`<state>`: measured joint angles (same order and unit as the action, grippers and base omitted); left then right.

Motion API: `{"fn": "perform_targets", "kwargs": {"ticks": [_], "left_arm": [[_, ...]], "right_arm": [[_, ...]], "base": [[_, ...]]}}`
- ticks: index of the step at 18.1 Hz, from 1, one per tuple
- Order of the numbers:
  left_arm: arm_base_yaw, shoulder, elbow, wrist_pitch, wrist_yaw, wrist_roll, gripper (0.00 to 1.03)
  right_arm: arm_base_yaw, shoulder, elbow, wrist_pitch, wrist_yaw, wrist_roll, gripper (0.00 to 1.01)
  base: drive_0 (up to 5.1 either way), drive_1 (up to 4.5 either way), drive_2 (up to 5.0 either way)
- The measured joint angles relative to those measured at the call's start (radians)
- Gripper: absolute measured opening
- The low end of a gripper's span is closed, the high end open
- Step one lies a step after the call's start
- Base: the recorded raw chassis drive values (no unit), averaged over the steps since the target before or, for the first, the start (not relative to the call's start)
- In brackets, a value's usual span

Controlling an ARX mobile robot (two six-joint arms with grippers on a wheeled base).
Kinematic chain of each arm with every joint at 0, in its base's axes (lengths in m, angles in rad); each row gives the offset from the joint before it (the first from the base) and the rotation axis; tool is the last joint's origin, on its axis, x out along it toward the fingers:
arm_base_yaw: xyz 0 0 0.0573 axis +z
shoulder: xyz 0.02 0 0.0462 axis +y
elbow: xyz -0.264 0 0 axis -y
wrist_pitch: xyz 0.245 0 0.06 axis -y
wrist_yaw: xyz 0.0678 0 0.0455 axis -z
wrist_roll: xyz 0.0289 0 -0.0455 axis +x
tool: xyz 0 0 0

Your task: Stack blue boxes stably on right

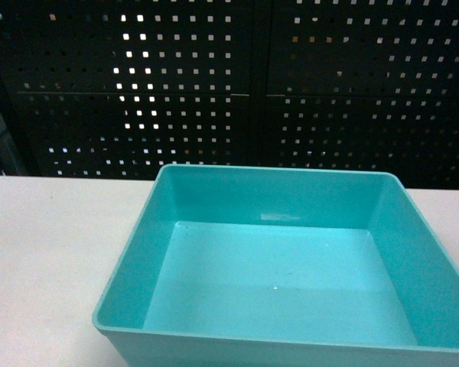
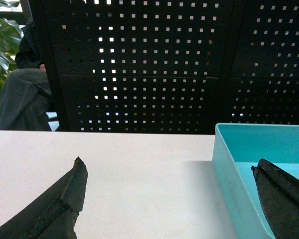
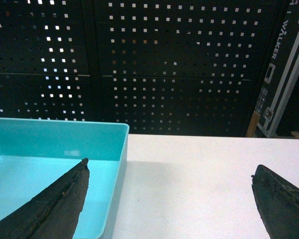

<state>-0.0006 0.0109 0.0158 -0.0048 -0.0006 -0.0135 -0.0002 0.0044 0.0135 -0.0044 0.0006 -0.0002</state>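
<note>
The left gripper (image 2: 169,191) is seen spread wide, one finger (image 2: 65,204) over bare table (image 2: 139,169) and the other above the left wall of the blue box (image 2: 229,164); nothing is held. The wall is thus straddled, though contact cannot be confirmed from this angle.

In the head view a single turquoise tub (image 1: 283,283) is recorded just right of centre on the white table (image 1: 53,252), upright and empty, with no arm visible there. No second tub and no stack can be found in any view, so progress is judged early: a two-sided grasp appears to be in preparation.

The right gripper (image 3: 169,191) is likewise spread and empty, its left finger (image 3: 60,204) over the tub's interior (image 3: 35,179), its right finger over open table (image 3: 204,179), the right wall (image 3: 120,164) lying between.

Next move, as judged: both grippers lowered onto their walls and pinched evenly, so the tub is lifted level.

Writing noted: "WALKER" is read vertically on a dark case (image 3: 289,64) at far right; the second letter may carry an umlaut.
</note>
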Motion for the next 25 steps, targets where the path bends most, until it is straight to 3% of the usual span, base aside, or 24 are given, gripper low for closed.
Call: {"fn": "perform_targets", "kwargs": {"ticks": [22, 23, 24, 25], "left_arm": [[0.0, 0.0, 0.0, 0.0, 0.0, 0.0, 0.98], [-0.001, 0.0, 0.0, 0.003, -0.001, 0.0, 0.98], [-0.01, 0.044, -0.004, 0.064, -0.004, -0.005, 0.98], [-0.01, 0.084, -0.009, 0.099, 0.005, -0.005, 0.98]], "right_arm": [[0.0, 0.0, 0.0, 0.0, 0.0, 0.0, 0.98], [-0.022, 0.001, -0.005, 0.018, -0.043, -0.002, 0.98], [-0.088, 0.05, -0.017, 0.126, -0.109, -0.005, 0.98], [-0.114, 0.098, -0.019, 0.185, -0.131, -0.011, 0.98]], "base": [[0.0, 0.0, 0.0], [0.0, 0.0, 0.0], [0.0, 0.0, 0.0], [0.0, 0.0, 0.0]]}}
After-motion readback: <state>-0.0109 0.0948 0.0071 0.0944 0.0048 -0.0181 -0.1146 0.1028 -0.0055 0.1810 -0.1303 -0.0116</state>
